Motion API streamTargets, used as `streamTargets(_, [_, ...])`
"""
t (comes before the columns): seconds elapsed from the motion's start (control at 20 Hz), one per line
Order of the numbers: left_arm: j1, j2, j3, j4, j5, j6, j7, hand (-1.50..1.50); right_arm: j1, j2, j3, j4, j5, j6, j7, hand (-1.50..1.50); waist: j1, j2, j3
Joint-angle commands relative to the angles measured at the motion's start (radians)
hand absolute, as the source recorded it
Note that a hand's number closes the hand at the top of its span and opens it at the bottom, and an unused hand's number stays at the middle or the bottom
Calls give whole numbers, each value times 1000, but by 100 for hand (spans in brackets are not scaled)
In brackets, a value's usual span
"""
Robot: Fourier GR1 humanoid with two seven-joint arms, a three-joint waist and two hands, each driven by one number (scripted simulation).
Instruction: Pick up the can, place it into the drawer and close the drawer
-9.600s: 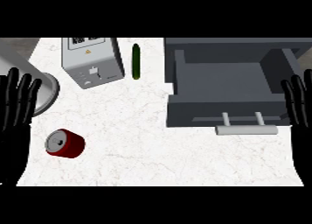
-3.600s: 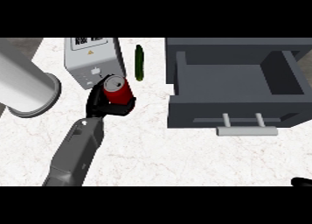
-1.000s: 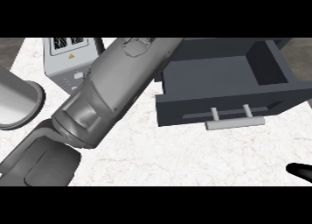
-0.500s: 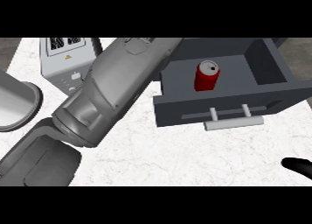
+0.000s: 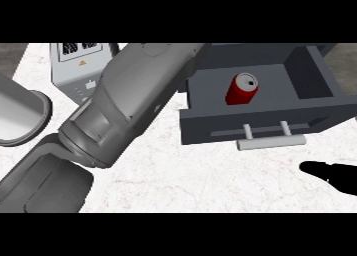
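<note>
One red can (image 5: 241, 89) lies inside the open grey drawer (image 5: 269, 122).

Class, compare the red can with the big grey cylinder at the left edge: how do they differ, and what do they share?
The can is red; the cylinder is plain grey. The can sits inside the open drawer; the cylinder is outside it, at the left edge of the counter. The can looks far smaller than the cylinder. Both are round-bodied.
</note>
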Motion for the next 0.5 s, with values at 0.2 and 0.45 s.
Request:
streamTargets(0.2, [-35,0,18,24,30,9,-35,-150,-101,-51,136,179,284,-35,-85,-150,40,-2,0])
streamTargets(0.45, [-4,0,10,47,13,-15,-71,-150,-148,-28,226,321,440,-103,-135,-150,60,-9,-1])
